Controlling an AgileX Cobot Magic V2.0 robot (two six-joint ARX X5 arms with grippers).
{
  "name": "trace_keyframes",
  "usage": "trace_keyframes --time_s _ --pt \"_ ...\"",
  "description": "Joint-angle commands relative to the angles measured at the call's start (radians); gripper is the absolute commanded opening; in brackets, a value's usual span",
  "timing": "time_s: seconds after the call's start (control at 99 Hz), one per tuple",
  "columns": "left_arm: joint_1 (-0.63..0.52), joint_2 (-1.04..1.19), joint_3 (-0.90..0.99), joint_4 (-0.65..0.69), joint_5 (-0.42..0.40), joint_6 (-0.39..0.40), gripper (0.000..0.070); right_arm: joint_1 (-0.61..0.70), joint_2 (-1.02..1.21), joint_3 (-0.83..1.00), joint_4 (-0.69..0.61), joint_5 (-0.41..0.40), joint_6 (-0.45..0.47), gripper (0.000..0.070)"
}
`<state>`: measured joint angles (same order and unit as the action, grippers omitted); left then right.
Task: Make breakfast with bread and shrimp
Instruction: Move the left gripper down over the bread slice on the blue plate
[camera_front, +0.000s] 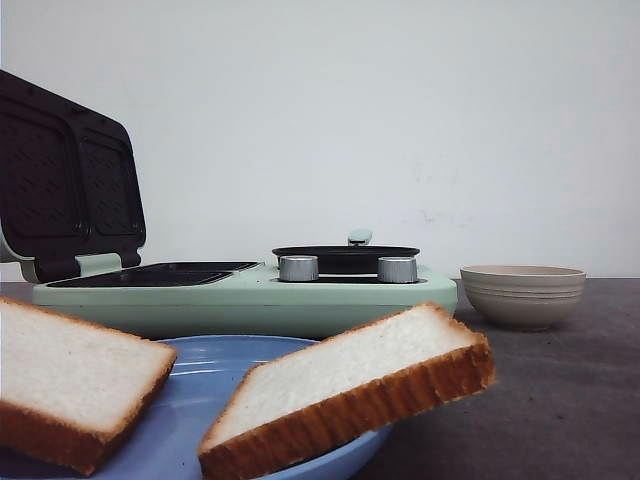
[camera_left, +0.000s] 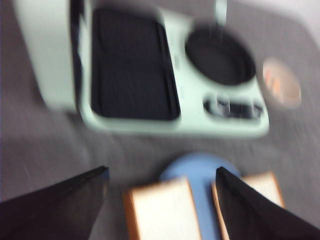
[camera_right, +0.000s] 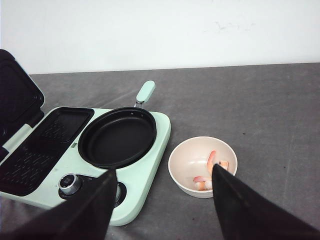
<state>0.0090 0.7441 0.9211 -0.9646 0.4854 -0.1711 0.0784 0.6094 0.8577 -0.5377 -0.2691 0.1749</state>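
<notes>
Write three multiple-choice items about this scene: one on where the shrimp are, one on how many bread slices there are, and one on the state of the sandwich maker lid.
1. Where are the shrimp?
A. in the beige bowl
B. in the black pan
C. on the blue plate

2. How many slices of bread lie on the blue plate?
A. one
B. two
C. four

3. What is the state of the lid of the green sandwich maker?
A. closed
B. taken off and lying on the table
C. raised open

Key: 1 A, the right wrist view shows pink pieces inside the bowl. 2 B, the front view shows two slices on the plate. 3 C, the lid stands up and the grill plates are bare.
</notes>
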Motion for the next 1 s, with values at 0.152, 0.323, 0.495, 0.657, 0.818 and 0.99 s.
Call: trace_keyframes --time_s 0.152,0.323,0.495,0.657,0.818,0.99 --pt "-0.008 0.179 0.014 -0.173 0.04 0.088 0.0401 0.006 0.003 0.02 0.005 -0.005 -0.011 0.0371" --pt "-0.043 0.299 0.014 -0.219 0.074 0.116 0.0401 0.017 0.003 0.02 0.003 -0.004 -0.011 0.0371" --pt "-0.121 0.384 0.014 -0.225 0.074 0.119 0.0401 0.024 0.003 0.02 -0.006 -0.004 -0.016 0.0371" --pt "-0.193 0.438 0.014 -0.226 0.006 0.112 0.0401 0.024 0.003 0.02 -0.019 -0.004 -0.027 0.0371" --pt "-0.22 0.469 0.014 -0.224 -0.053 0.103 0.0401 0.024 0.003 0.02 -0.02 -0.004 -0.027 0.0371" --pt "-0.22 0.48 0.014 -0.166 -0.082 0.103 0.04 0.024 0.003 0.02 -0.02 -0.004 -0.027 0.0371"
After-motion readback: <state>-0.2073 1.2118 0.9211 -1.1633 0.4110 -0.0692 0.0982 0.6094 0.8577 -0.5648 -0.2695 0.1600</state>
